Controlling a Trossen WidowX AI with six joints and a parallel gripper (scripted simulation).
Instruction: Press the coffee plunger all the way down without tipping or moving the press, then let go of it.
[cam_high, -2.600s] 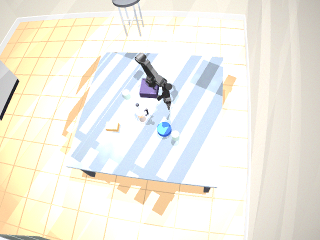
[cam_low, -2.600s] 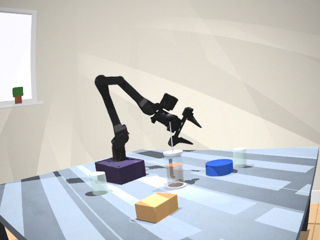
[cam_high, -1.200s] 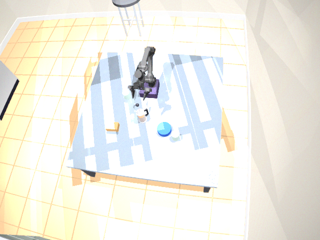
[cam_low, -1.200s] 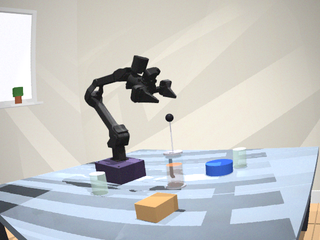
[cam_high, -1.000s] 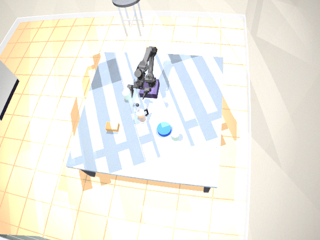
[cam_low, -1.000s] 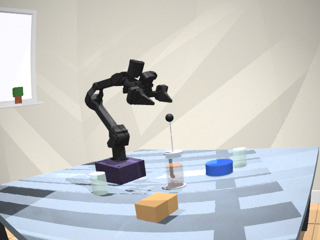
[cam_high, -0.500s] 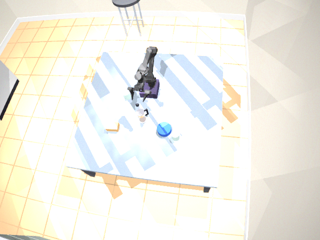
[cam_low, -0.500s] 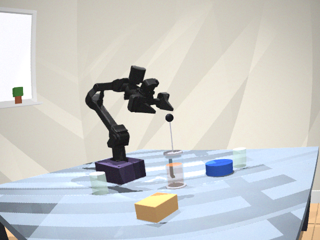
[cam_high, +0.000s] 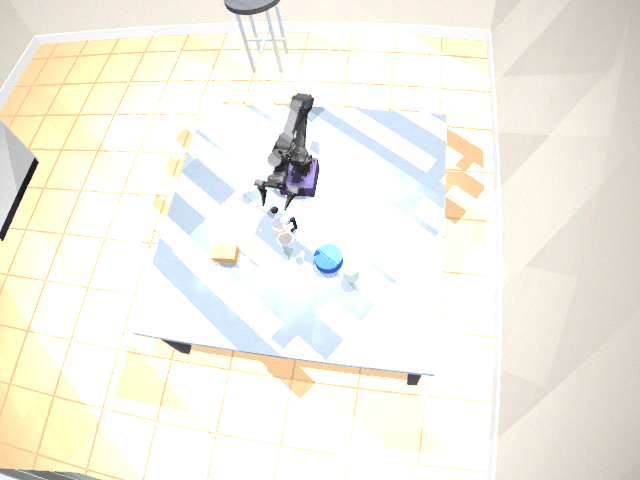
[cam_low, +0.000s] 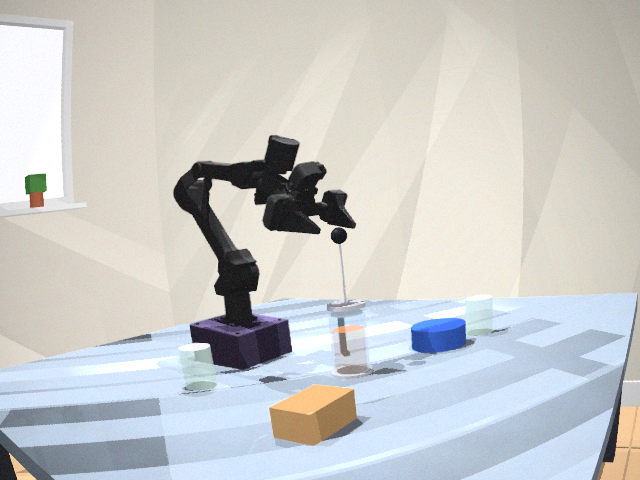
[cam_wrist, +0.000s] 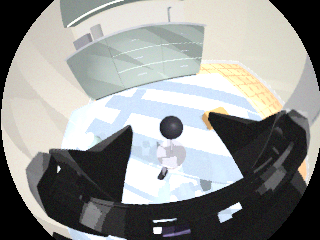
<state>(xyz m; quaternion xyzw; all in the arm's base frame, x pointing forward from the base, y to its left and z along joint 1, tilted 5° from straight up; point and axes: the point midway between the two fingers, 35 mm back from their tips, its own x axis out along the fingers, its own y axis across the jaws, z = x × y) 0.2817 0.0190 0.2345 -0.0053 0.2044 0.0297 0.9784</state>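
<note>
The coffee press (cam_high: 285, 238) (cam_low: 351, 353) (cam_wrist: 171, 155) stands upright on the table, a clear cylinder with orange-brown contents, a pale lid and a dark handle (cam_high: 293, 224) (cam_low: 341, 338) (cam_wrist: 162, 173). Its plunger is raised: a long thin rod (cam_low: 342, 273) stands above the lid, topped by a black ball knob (cam_high: 274, 210) (cam_low: 338, 235) (cam_wrist: 171, 127). My gripper (cam_high: 275, 206) (cam_low: 337, 228) (cam_wrist: 171, 122) is open and empty, tilted forward and down. Its fingertips are close to the knob, just above it in the exterior view. In the wrist view the knob appears between the fingertips, slightly beyond them.
An orange block (cam_high: 224, 254) (cam_low: 312, 413) (cam_wrist: 215, 118) and a blue cylinder (cam_high: 328, 258) (cam_low: 438, 335) lie on either side of the press. One pale glass (cam_high: 351, 274) (cam_low: 478, 315) stands by the cylinder, another (cam_high: 252, 194) (cam_low: 196, 366) near the purple arm base (cam_high: 308, 180) (cam_low: 240, 341).
</note>
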